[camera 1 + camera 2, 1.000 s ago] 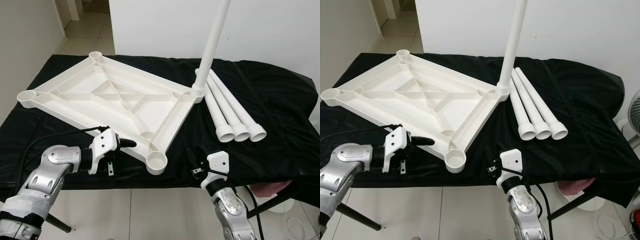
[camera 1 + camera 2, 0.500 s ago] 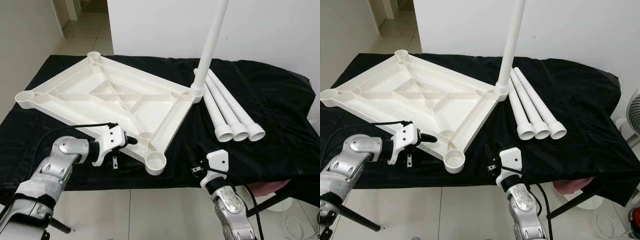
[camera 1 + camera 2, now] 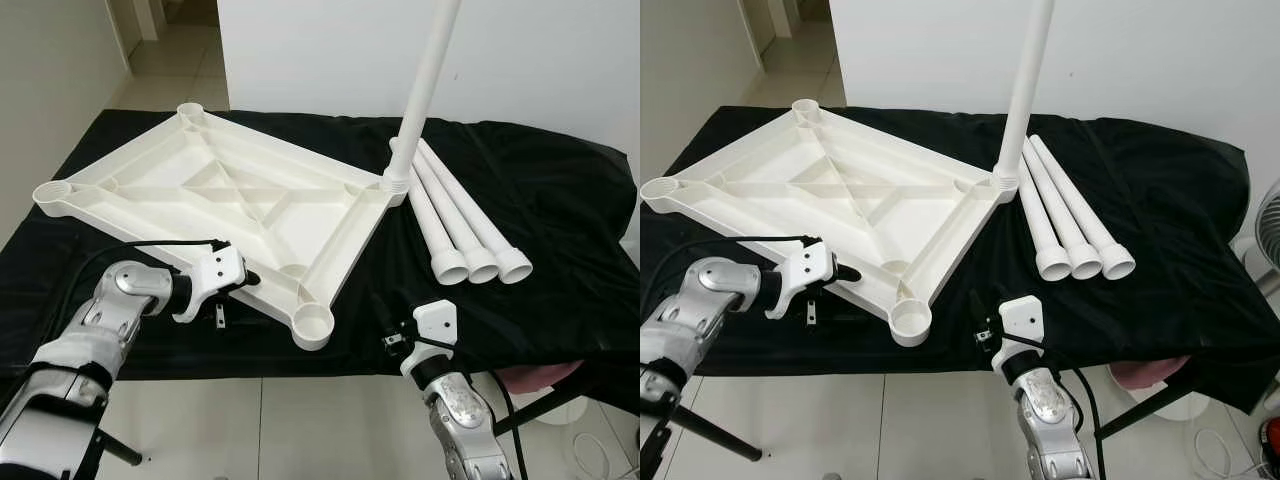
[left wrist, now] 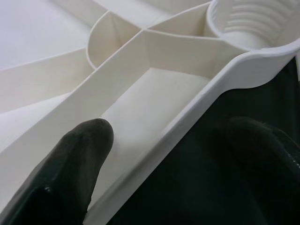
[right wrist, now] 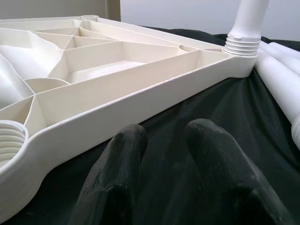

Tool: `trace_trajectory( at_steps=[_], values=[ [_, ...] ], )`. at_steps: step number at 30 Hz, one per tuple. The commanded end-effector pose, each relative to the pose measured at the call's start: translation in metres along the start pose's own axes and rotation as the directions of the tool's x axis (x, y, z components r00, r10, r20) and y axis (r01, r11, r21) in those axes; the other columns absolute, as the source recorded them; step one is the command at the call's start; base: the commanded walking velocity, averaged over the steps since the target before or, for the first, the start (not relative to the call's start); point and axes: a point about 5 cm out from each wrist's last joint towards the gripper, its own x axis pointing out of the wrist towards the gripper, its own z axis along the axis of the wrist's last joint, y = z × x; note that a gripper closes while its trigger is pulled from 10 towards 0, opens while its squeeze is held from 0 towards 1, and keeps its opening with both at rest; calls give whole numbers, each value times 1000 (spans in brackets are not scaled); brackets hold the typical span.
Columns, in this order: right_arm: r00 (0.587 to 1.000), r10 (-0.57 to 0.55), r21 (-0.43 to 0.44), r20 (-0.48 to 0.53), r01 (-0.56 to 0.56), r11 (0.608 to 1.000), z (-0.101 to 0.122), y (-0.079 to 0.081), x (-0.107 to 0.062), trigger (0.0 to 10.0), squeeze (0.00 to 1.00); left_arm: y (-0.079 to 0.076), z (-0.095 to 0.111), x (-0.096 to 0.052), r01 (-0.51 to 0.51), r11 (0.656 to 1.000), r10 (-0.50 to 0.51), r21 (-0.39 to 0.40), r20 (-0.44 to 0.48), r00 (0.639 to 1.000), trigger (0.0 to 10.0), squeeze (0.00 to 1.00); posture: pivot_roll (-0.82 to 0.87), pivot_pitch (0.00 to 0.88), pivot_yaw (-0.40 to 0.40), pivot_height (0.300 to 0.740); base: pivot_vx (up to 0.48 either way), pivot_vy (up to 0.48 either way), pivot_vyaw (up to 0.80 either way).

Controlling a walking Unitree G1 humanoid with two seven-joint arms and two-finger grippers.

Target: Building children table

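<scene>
Left gripper [image 4: 159,140] astride tabletop [image 3: 230,190] rim

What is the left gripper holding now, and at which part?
The left gripper straddles the near rim of the upturned white tabletop, close to the empty corner socket; whether it clamps cannot be told. The right gripper holds nothing.

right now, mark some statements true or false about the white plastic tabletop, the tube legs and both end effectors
1. One white plastic tube leg stands upright in a corner socket of the upturned white plastic tabletop. True.
2. Five loose white tube legs lie on the black cloth. False: three lie there, side by side.
3. The left end effector straddles the tabletop's near rim, one finger inside, one outside. True.
4. The right end effector grips a loose leg. False: it holds nothing, hovering over the cloth near the tabletop's near corner.
</scene>
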Motion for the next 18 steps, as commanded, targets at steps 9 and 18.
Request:
trace_trajectory(
  at_steps=[9, 18],
  values=[
    [1000, -21, -2, -19, 21, 1000, -3, 1, -5, 10000, 0, 12, -13, 10, -248, 968, 244, -42, -94, 965, 10000, 0, -106, 0, 9, 740, 0, 0, 0],
    [999, -27, -4, -22, 27, 1000, -3, 2, -7, 10000, 0, 12, -13, 15, -227, 973, 223, -33, -102, 970, 7255, 0, -117, 0, 18, 740, 0, 0, 0]
  ],
)
